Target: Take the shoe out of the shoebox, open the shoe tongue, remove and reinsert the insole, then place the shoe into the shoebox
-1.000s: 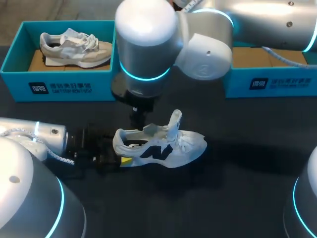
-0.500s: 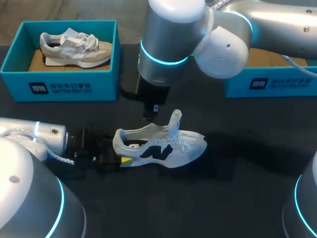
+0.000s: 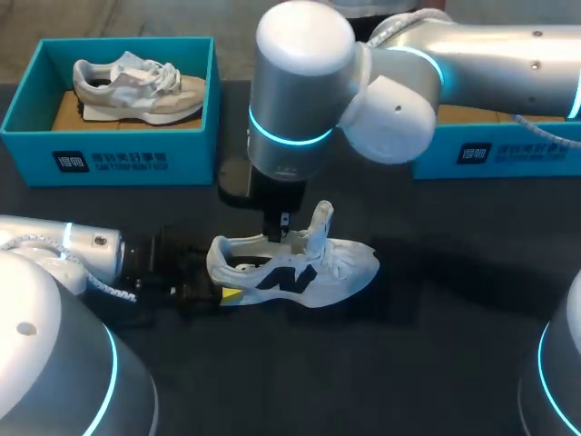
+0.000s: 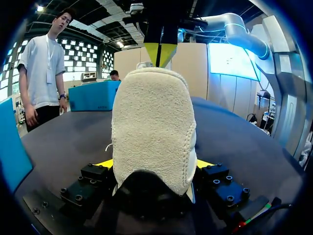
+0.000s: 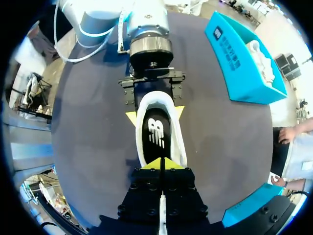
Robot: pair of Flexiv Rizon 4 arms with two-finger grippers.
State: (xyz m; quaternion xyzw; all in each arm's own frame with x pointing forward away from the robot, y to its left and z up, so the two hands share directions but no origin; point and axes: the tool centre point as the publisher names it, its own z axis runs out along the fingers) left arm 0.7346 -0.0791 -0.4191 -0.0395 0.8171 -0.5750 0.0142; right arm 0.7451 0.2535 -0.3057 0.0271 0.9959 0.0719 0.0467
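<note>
A white sneaker (image 3: pixel 295 263) lies on its sole in the middle of the frame on the dark worktop (image 3: pixel 436 363), toe pointing right and tongue (image 3: pixel 320 222) standing up. The left hand (image 4: pixel 154 164), coming in from the lower left, is closed on the heel, with one yellow tip pressed to each side. The right hand (image 5: pixel 161 164) hangs straight down over the shoe's opening. Its two tips are pinched together into a point just above the front end of the black insole (image 5: pixel 157 134), and whether they touch the insole cannot be told. A teal shoebox (image 3: pixel 27 100) at the upper left holds a grey sneaker (image 3: pixel 136 86). A second teal shoebox (image 3: pixel 490 154) sits at the right edge, well apart from the white sneaker.
</note>
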